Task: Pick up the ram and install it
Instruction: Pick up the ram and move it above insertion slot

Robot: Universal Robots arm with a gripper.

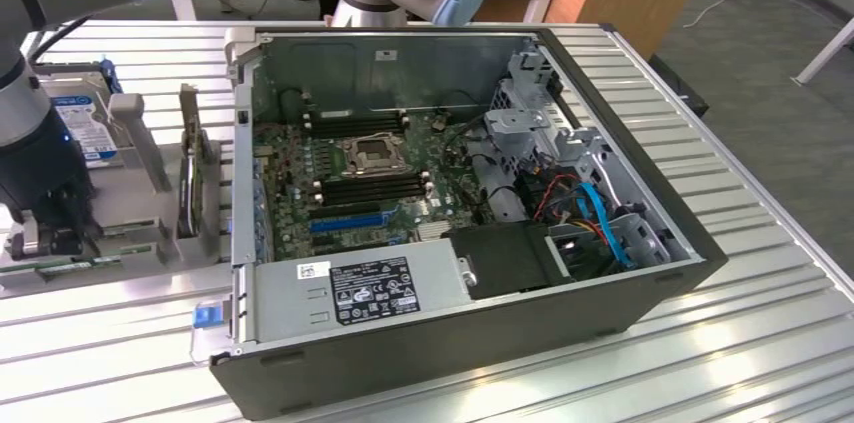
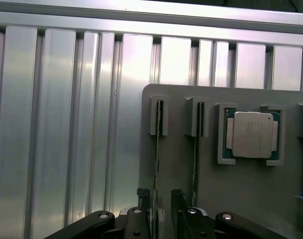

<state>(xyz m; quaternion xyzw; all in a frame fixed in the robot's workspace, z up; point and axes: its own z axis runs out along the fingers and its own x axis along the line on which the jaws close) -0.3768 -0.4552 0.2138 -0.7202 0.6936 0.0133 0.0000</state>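
Over the grey holder [image 2: 216,194], gripper [image 2: 160,195] apart astride ram [image 2: 157,149], computer case [image 1: 561,338] in exterior view.

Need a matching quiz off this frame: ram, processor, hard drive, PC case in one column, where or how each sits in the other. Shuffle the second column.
1. ram
2. processor
3. hard drive
4. PC case

A. flat in a square pocket of the grey holder
B. lying open on the slatted table
C. on edge in a narrow holder slot, between the fingers of the open gripper
D. in the holder at the exterior view's left, blue-white label showing

Pairs: 1-C, 2-A, 3-D, 4-B
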